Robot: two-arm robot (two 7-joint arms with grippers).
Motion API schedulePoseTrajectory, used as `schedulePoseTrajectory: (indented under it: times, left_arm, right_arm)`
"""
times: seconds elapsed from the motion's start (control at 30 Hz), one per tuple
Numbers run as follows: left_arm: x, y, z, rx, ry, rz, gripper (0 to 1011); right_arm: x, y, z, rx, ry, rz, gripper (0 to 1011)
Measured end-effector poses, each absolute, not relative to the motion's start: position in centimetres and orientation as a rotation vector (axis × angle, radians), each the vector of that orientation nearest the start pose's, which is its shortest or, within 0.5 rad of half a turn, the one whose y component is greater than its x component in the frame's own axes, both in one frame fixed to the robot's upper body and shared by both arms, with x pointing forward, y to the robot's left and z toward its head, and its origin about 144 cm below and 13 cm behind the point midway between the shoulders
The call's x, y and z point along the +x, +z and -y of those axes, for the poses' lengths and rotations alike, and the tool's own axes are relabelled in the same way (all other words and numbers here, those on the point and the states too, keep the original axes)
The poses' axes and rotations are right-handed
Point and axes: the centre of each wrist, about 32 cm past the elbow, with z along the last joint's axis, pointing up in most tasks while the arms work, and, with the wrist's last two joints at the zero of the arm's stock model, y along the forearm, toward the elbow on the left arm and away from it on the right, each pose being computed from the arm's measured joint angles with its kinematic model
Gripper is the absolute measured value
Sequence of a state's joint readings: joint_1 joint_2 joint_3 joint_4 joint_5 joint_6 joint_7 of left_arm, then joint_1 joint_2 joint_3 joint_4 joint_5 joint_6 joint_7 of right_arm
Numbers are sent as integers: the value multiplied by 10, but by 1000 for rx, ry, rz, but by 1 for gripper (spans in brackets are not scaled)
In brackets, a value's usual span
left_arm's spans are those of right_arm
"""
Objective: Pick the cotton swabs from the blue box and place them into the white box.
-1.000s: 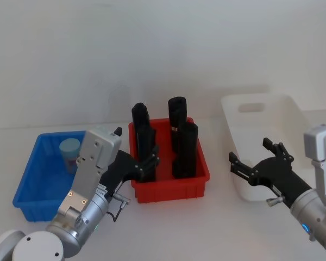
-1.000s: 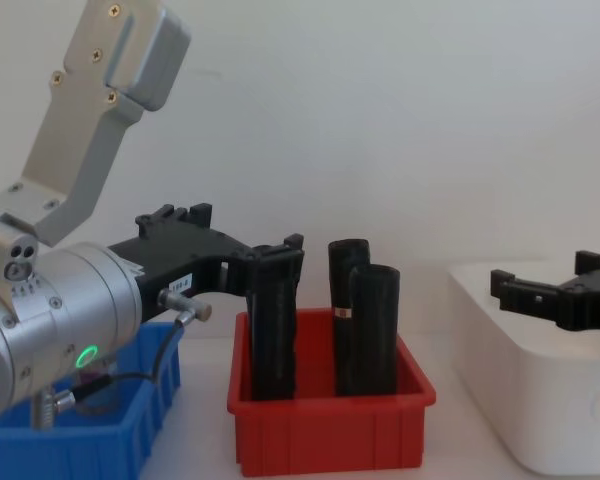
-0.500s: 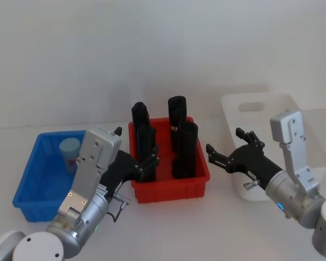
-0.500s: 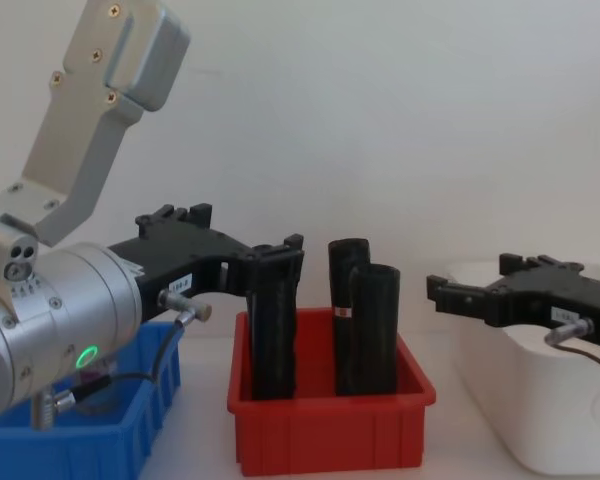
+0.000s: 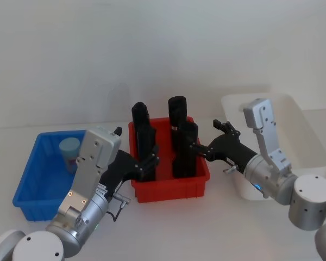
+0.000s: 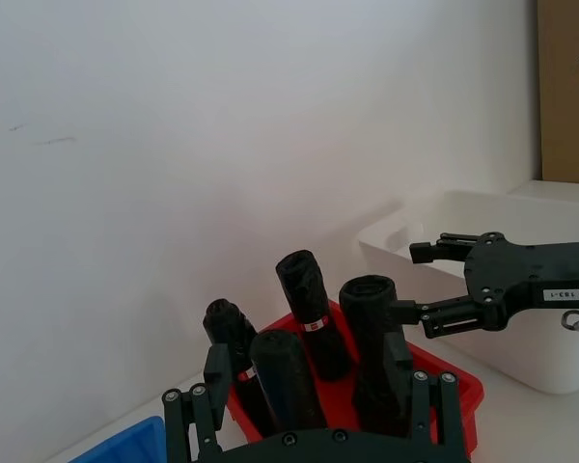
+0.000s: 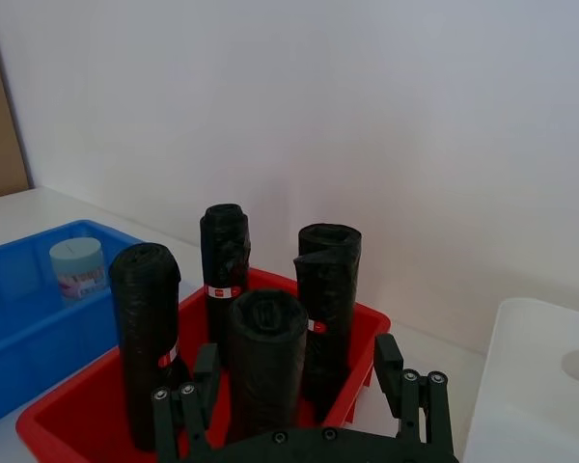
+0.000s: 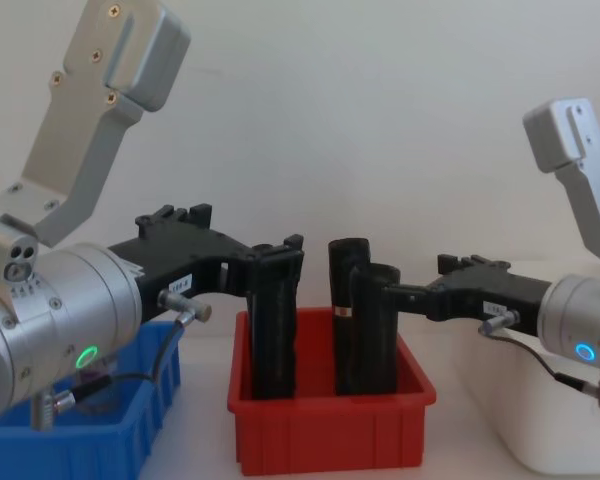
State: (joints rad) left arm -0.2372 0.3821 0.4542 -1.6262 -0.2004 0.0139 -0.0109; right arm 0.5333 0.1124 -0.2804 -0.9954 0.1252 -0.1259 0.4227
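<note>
The right gripper (image 5: 202, 137), fingers spread, has swung from the white box (image 5: 311, 137) to the black rolls (image 5: 186, 155); the left gripper (image 5: 136, 145) stays spread.

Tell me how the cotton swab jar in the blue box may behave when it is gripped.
The cotton swab jar looks like stiff clear plastic, so it should probably keep its shape. Its round smooth wall may slip. It stands upright in the blue box; tipped, it would likely roll.
</note>
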Motion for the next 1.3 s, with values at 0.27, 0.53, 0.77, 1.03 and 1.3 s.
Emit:
schedulePoseTrajectory:
  times: [0.27,0.53,0.77,1.03,1.3]
  left_arm:
    - [492,1204,-198,61,1124,268,1004]
    - [492,1204,-198,61,1124,268,1004]
    - [492,1204,-198,61,1124,268,1004]
    - [492,1204,-198,61,1124,268,1004]
    - [492,1204,-198,61,1124,268,1004]
  right_arm:
    - [624,1161,197,-70,-923,106,1002]
    - [640,1157,188,-82,-878,96,927]
    - [649,1154,181,-91,-846,91,705]
    - [653,1154,178,-86,-837,88,476]
    - [650,1165,179,-38,-848,111,416]
